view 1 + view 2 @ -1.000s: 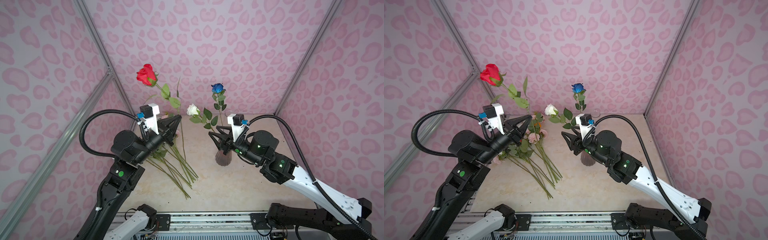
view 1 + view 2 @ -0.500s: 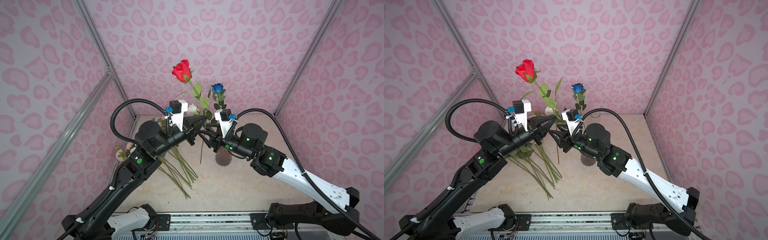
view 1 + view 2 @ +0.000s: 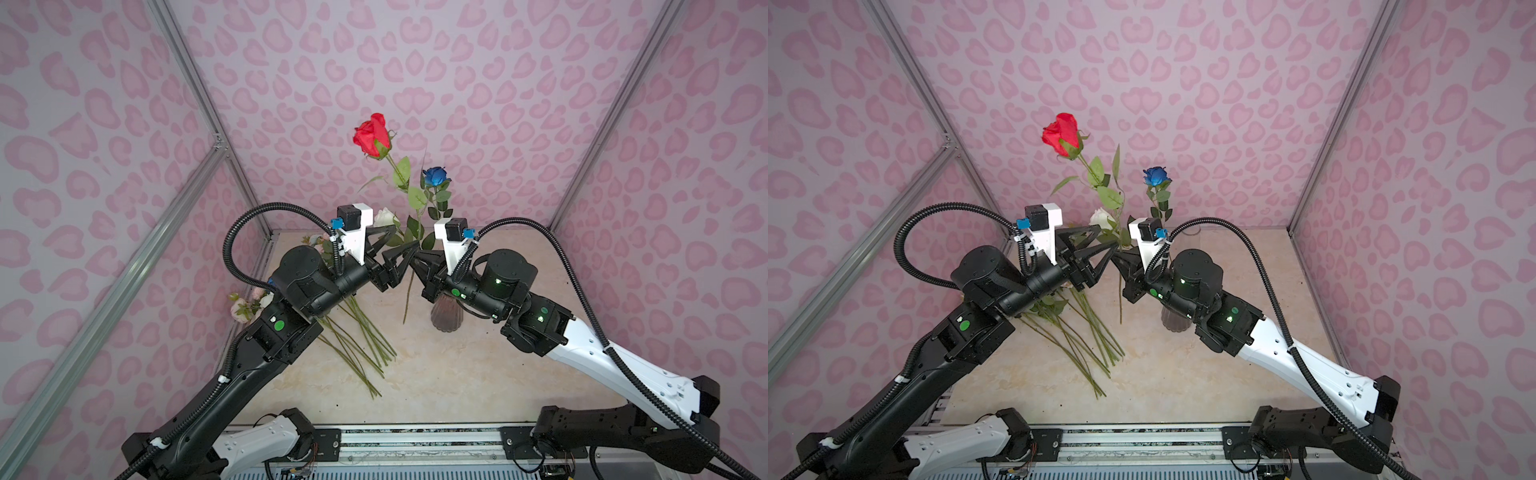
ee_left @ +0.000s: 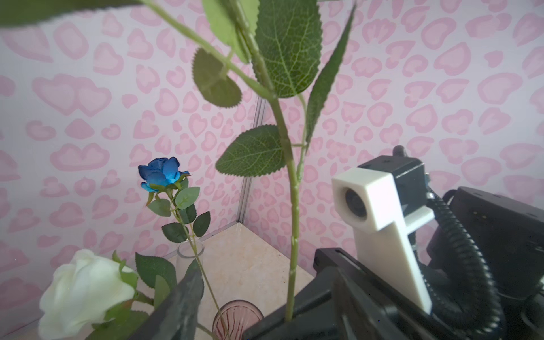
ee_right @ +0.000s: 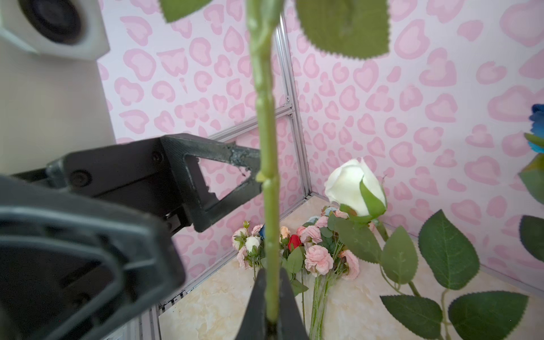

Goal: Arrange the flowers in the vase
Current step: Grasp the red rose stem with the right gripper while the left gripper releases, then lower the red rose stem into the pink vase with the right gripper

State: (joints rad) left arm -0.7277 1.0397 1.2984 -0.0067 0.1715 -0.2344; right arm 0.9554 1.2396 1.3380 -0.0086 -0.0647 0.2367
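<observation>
- We catch a red rose (image 3: pixel 372 137) held upright in mid-air just beside the vase (image 3: pixel 445 320), on the left arm's side. Its cut end hangs above the worktop (image 3: pixel 457 374) beside the vase's wall, not in the mouth.
- The right fingers (image 5: pixel 256 312) are clamped on the bare stem (image 5: pixel 266 141), below the lowest leaves (image 4: pixel 253 153).
- The left fingers (image 3: pixel 388 230) stand apart around the same stem, a little nearer the bloom. One tip sits right by the stem, and we cannot tell whether it touches.
- A blue rose (image 4: pixel 162 175) and a white rose (image 4: pixel 85 291) appear to stand in the vase already. Loose flowers (image 3: pixel 357 332) lie on the worktop near the vase, on the left arm's side.
- We judge the rose light but top-heavy, with a big bloom on a thin, knobbly stem that looks stiff enough to stay straight. It could swivel in a pinch, so we would hold it firmly and squarely.
- We think the best hold is where the right fingers are now, on the leafless stretch, with enough stem free below to enter the vase.
- The leaves look soft and may snag on the two roses at the vase. The vase looks like narrow, ribbed glass, so a nudge might tip it.
</observation>
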